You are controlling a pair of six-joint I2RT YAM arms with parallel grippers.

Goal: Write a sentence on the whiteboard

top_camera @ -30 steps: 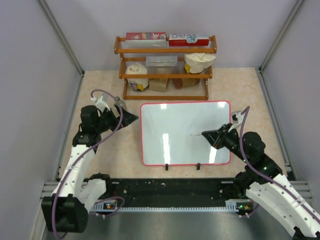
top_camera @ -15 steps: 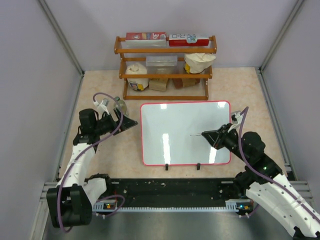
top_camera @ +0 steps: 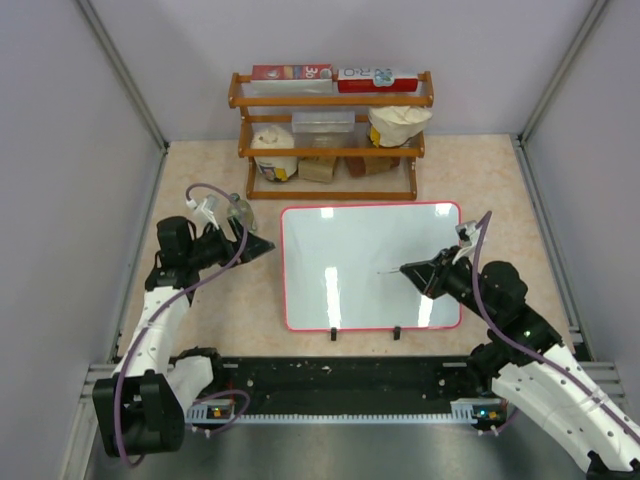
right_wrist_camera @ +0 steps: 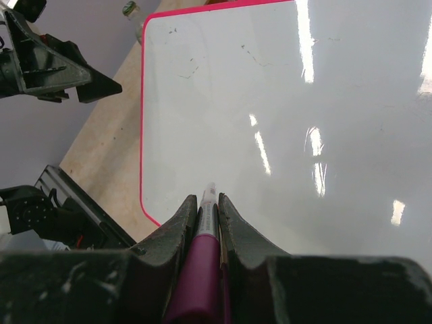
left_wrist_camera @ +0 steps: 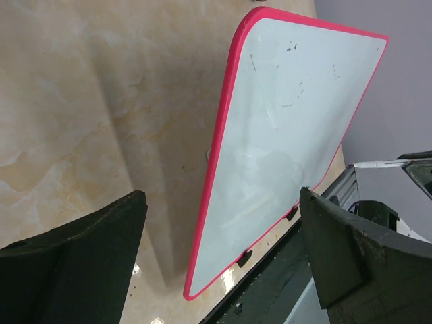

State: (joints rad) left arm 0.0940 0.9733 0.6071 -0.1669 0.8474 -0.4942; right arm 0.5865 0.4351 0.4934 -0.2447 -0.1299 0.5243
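While the large rectangular glossy whiteboard (top_camera: 345, 245) with its thin red-pink rounded frame lies flat on the beige marbled bench (top_camera: 480, 170), the right tool (top_camera: 408, 268) reaches over the board's right half from the near right side. Its two black fingers (right_wrist_camera: 177, 226) are clenched on a slim marker with a magenta barrel (right_wrist_camera: 202, 270). The pen points straight ahead of the tool, its pale tip over the white surface. I cannot tell from where I stand whether the tip touches the board.

Ahead of that tool and off to its left, near the board's far left corner, a few faint dark marks (right_wrist_camera: 185, 71) show on the gloss.

The left tool (top_camera: 263, 243) hovers just beside the board's left edge, near that same far corner. It is released, with its fingers (left_wrist_camera: 81, 263) spread wide, and the board stretches out in front of the gap between them.

Two small black clip feet (top_camera: 333, 333) sit on the board's near edge, closer to the arms' bases than either tool. Beyond both tools, at the far side of the bench, stands a brown wooden three-tier rack (top_camera: 330, 100) stocked with boxes and bags.
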